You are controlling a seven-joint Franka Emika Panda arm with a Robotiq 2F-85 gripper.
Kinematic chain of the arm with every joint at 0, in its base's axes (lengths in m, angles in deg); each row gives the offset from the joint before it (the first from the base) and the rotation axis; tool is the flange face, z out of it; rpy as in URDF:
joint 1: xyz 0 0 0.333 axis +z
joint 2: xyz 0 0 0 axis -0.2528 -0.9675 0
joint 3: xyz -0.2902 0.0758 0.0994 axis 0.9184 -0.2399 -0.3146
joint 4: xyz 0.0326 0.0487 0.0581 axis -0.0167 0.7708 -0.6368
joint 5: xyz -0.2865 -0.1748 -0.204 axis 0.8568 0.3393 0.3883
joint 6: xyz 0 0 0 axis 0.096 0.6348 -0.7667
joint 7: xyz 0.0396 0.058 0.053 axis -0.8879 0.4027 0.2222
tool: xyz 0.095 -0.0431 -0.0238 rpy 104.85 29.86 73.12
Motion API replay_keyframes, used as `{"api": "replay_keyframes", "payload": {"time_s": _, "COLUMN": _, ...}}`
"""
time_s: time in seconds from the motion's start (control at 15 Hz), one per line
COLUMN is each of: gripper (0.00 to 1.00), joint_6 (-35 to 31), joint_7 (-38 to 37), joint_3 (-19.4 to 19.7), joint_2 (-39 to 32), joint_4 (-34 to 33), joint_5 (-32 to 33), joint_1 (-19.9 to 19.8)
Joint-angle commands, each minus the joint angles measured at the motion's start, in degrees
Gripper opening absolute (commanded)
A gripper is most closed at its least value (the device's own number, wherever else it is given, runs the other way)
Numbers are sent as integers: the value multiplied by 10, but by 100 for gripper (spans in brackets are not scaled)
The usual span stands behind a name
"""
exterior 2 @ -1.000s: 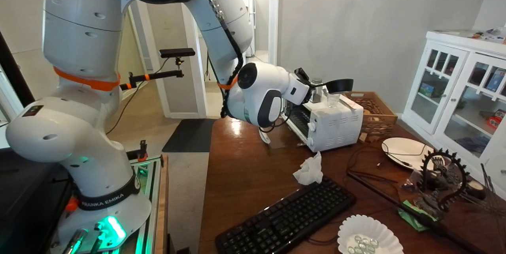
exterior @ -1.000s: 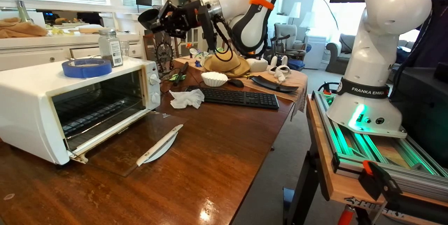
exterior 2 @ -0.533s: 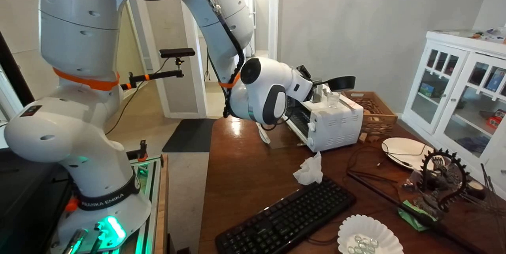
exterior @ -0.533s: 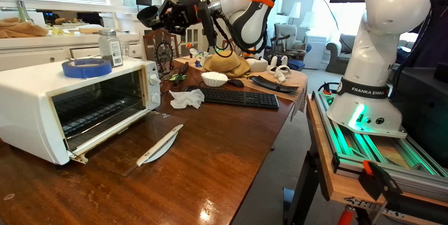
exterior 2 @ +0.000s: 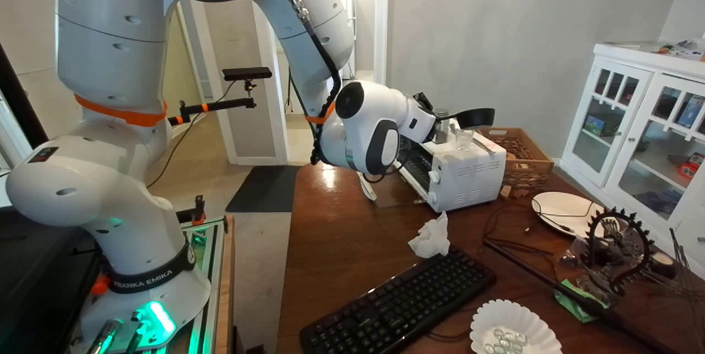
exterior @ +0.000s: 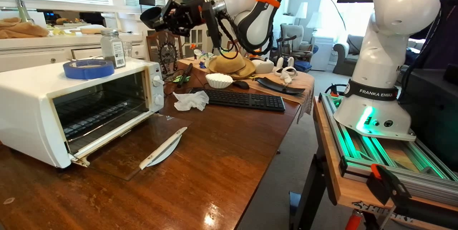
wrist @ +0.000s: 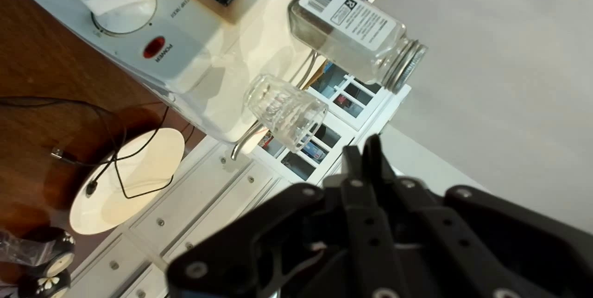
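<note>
My gripper (exterior: 165,23) is shut on the thin handle of a black cup-shaped scoop (exterior: 150,18), held up in the air. Both exterior views show the scoop (exterior 2: 476,118) sticking out beyond the fingers. In the wrist view only a dark sliver of its handle (wrist: 373,152) shows between the fingertips; the cup part is hidden there, and what it contains cannot be seen. Nearest in the wrist view are a clear glass (wrist: 283,111) and a square glass jar (wrist: 340,38) with a metal lid. Both stand on the white toaster oven (wrist: 180,43), whose glass door (exterior: 132,147) hangs down open.
Blue tape (exterior: 89,72) lies on the oven. On the table are a crumpled tissue (exterior 2: 432,237), a black keyboard (exterior 2: 399,301), a fluted white bowl (exterior 2: 484,321) with glass beads, an oval plate (exterior 2: 553,205) with a cable, and a spiky dark ornament (exterior: 168,56). A wicker basket (exterior 2: 537,161) stands behind the oven.
The arm shifted slightly with the scoop in the first half second. Since then it has stayed almost still, and the gripper has remained shut.
</note>
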Motion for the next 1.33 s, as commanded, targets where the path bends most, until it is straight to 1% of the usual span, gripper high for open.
{"api": "replay_keyframes", "payload": {"time_s": 0.0, "gripper": 2, "joint_6": 15, "joint_7": 6, "joint_3": -4, "joint_2": -15, "joint_4": -15, "joint_5": 3, "joint_1": 4}}
{"api": "replay_keyframes", "payload": {"time_s": 0.13, "gripper": 2, "joint_6": 20, "joint_7": 16, "joint_3": -5, "joint_2": -18, "joint_4": -23, "joint_5": -1, "joint_1": 7}}
{"api": "replay_keyframes", "payload": {"time_s": 0.6, "gripper": 2, "joint_6": 72, "joint_7": 57, "joint_3": 1, "joint_2": -12, "joint_4": -46, "joint_5": 6, "joint_1": 22}}
{"api": "replay_keyframes", "payload": {"time_s": 1.27, "gripper": 2, "joint_6": 123, "joint_7": 118, "joint_3": 2, "joint_2": -12, "joint_4": -63, "joint_5": 3, "joint_1": 34}}
